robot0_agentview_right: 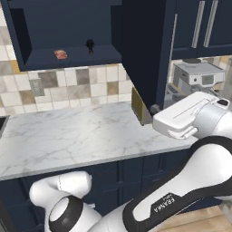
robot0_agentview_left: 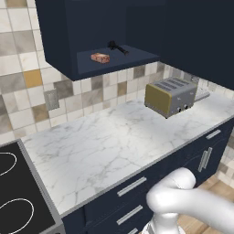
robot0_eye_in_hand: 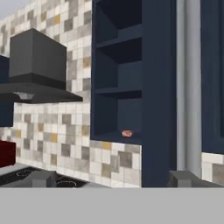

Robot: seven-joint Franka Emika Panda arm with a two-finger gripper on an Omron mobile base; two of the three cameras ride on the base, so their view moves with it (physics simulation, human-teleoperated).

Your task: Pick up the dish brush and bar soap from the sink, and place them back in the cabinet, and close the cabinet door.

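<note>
The cabinet (robot0_agentview_left: 59,32) stands open above the counter. On its shelf floor lie the orange-tan bar soap (robot0_agentview_left: 99,57) and, behind it, the black dish brush (robot0_agentview_left: 117,47); both also show as the bar soap (robot0_agentview_right: 60,54) and dish brush (robot0_agentview_right: 89,44). The cabinet door (robot0_agentview_right: 145,59) is swung out, edge-on to me. My gripper (robot0_eye_in_hand: 114,179) is open and empty, level with the door's outer edge (robot0_eye_in_hand: 157,87) and its silver bar handle (robot0_eye_in_hand: 188,78), with the soap (robot0_eye_in_hand: 127,133) seen past it. The sink is out of view.
A toaster (robot0_agentview_left: 171,96) sits on the white marble counter (robot0_agentview_left: 105,146) below the door. A black cooktop (robot0_agentview_left: 16,196) lies at the left, a grey range hood (robot0_eye_in_hand: 39,65) above it. A coffee machine (robot0_agentview_right: 199,77) stands at the right. Navy base drawers (robot0_agentview_left: 132,192) run under the counter.
</note>
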